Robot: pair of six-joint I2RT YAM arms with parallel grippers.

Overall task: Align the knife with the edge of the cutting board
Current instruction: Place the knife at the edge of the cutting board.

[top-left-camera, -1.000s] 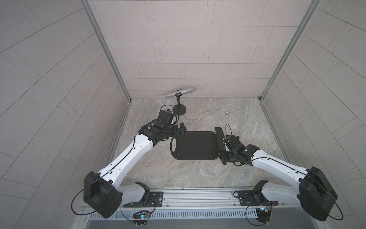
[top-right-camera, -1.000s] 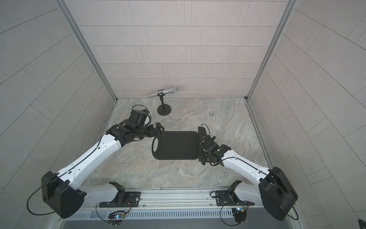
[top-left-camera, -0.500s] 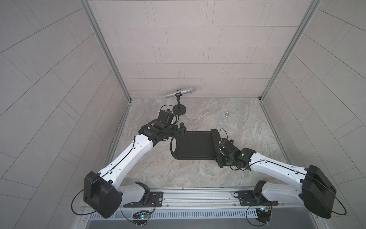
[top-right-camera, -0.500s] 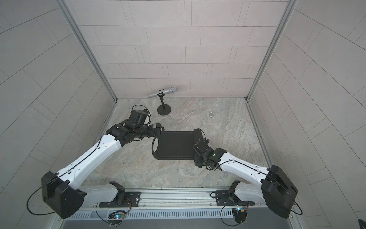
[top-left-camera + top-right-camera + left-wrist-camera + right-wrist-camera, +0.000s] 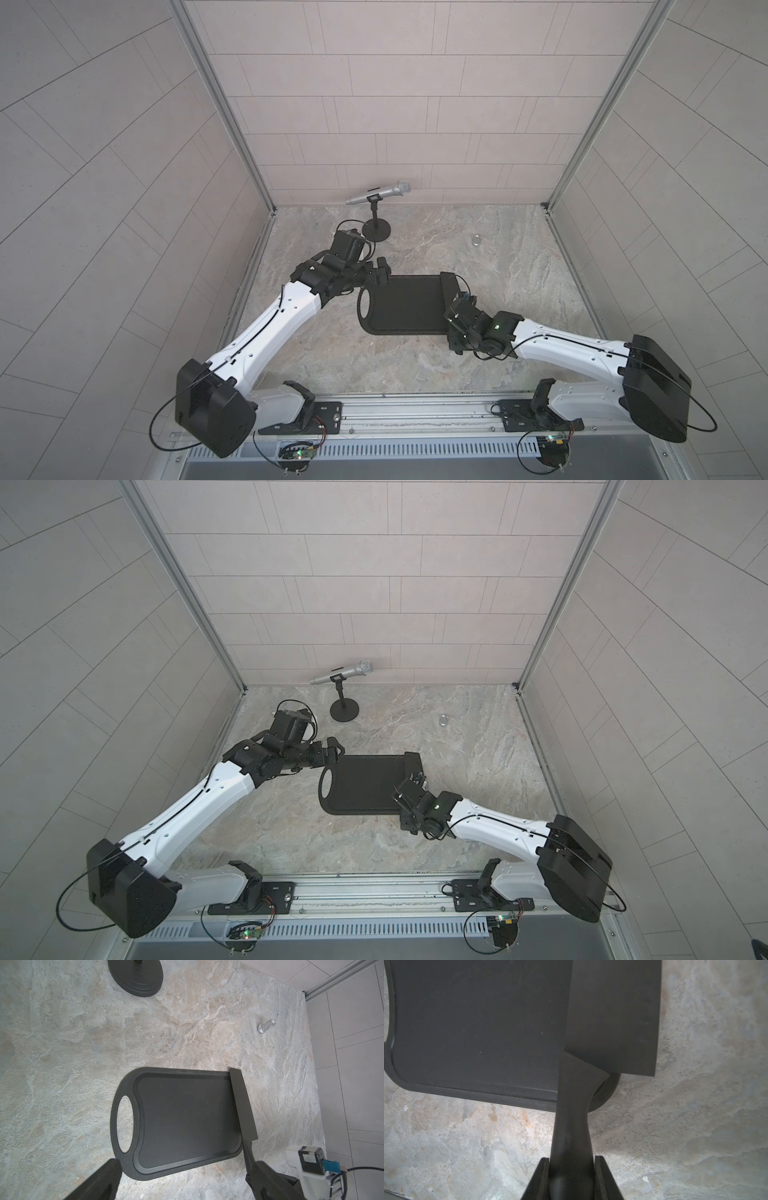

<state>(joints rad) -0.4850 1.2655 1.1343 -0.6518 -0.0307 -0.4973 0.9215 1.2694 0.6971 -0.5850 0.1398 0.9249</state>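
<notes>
Swinging inward over the last second, the right arm has carried the all-black knife [image 5: 451, 286] with its broad rectangular blade from just beside the large matte-black cutting board [image 5: 405, 305] to over that board's short end, the one opposite its oval handle hole. The left arm has kept its place.

The right fingers [image 5: 601, 1174] are drawn close together and pinch the knife's slim curved handle from both sides, just off the board's corner nearest the robot. From that grip the handle crosses the rounded corner and widens into the blade [image 5: 612, 1018]. In the left wrist view the blade [image 5: 243, 1105] runs along the board's short end at a slight slant, partly over the grooved rim [image 5: 228, 1080] and partly overhanging the marbled stone counter [image 5: 280, 1084]. Whether the blade rests on the board or hangs just above it I cannot tell.

The left fingers [image 5: 380, 270] are spread wide with nothing between them, near the board's far corner at the hole end.

Beyond the board's far long side stands a silver microphone [image 5: 380, 193] on a round black stand base [image 5: 376, 230]. A small silver metal piece [image 5: 476, 240] sits on the counter, well apart from the board's far corner at the knife end.
</notes>
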